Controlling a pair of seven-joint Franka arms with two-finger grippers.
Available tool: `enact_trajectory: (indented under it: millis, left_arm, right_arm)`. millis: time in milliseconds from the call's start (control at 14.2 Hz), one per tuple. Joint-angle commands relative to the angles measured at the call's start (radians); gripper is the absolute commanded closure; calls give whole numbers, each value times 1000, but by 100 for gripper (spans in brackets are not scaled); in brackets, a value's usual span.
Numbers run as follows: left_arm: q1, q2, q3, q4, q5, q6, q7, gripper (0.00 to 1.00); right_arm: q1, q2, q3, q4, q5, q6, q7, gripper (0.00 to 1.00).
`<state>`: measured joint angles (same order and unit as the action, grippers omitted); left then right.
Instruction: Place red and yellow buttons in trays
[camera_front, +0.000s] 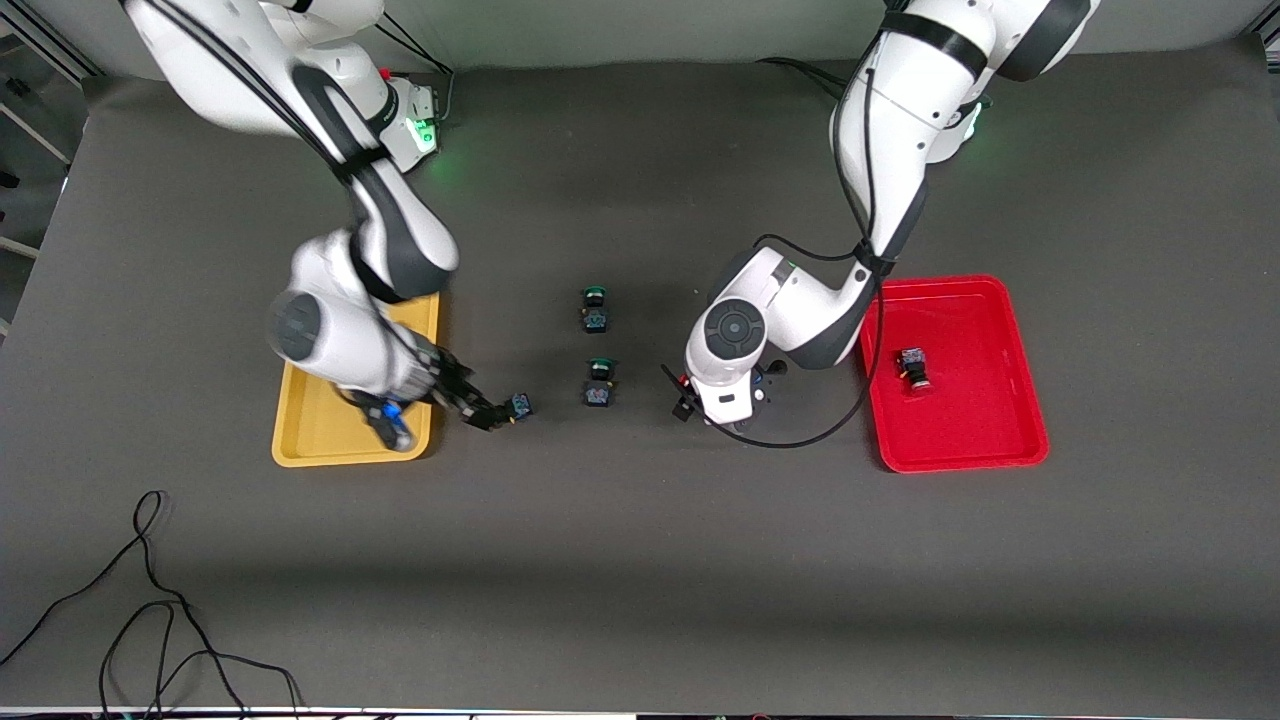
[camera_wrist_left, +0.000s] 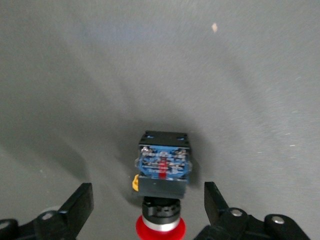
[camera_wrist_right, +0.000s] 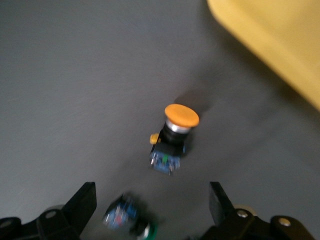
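Observation:
A red-capped button (camera_wrist_left: 162, 167) lies on its side on the grey table, between the open fingers (camera_wrist_left: 80, 205) of my left gripper (camera_wrist_left: 148, 194). In the front view this gripper (camera_front: 700, 398) is low over the table beside the red tray (camera_front: 990, 440), which holds one red button (camera_front: 912, 367). My right gripper (camera_front: 492, 413) is open and empty beside the yellow tray (camera_front: 300, 440). A yellow-capped button (camera_wrist_right: 172, 137) lies on the table just off its fingertips and also shows in the front view (camera_front: 520, 404). The other yellow button is hidden.
Two green-capped switches (camera_front: 595, 308) (camera_front: 600, 384) lie mid-table between the grippers. The nearer one shows blurred in the right wrist view (camera_wrist_right: 127, 217). The right arm hides most of the yellow tray (camera_wrist_right: 280, 45). Black cables (camera_front: 150, 600) trail at the table's near edge.

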<state>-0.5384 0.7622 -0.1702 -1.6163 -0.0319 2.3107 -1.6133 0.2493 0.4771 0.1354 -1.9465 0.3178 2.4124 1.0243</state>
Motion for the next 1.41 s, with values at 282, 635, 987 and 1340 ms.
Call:
enact_trajectory:
  millis: [282, 635, 987, 1340]
  left_arm:
    - [0, -12, 21, 6, 10, -13, -2, 93]
    - [101, -156, 11, 1, -5, -250, 259, 95]
    - [285, -345, 12, -152, -29, -402, 885, 99]
    - [559, -413, 21, -274, 9, -462, 1448, 100]
  right_arm:
    - [8, 112, 1, -20, 17, 119, 26, 77]
    - [-30, -49, -52, -14, 17, -115, -53, 100]
    - [-28, -170, -296, -90, 17, -313, -436, 100]
    - [-33, -62, -307, -150, 18, -87, -553, 83]
